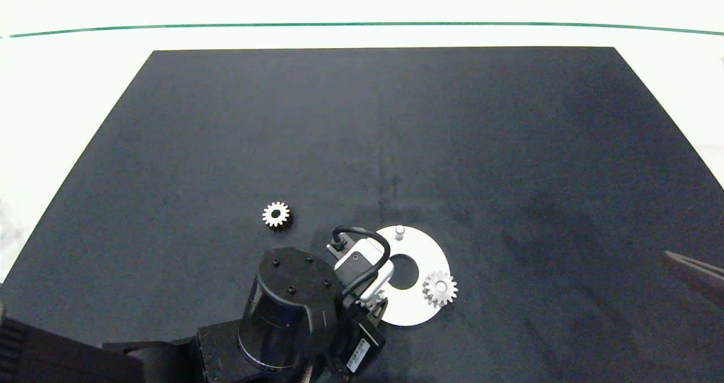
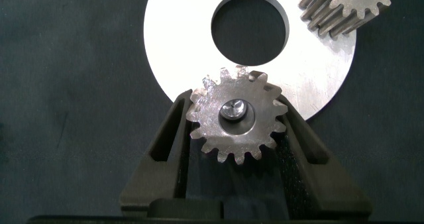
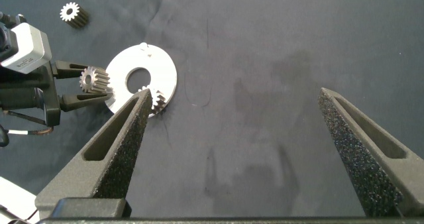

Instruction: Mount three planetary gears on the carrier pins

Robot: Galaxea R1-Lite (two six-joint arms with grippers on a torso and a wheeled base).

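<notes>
gripping one planetary gear [image 2: 236, 118] over a carrier pin [image 2: 232, 109] at the disc [image 2: 172, 45] edge, the left end effector [image 2: 235, 134] is clenched on it. right end effector [image 3: 242, 151] released, well apart. second gear [image 1: 440, 288] sits seated; third [image 1: 276, 214] lies on the bench [image 1: 509, 145].

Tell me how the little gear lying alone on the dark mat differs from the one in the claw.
The lone gear lies flat on the mat, untouched; the held gear sits between the left claw's fingers, over the white disc, a pin showing through its bore. Both look like identical toothed metal gears.
</notes>
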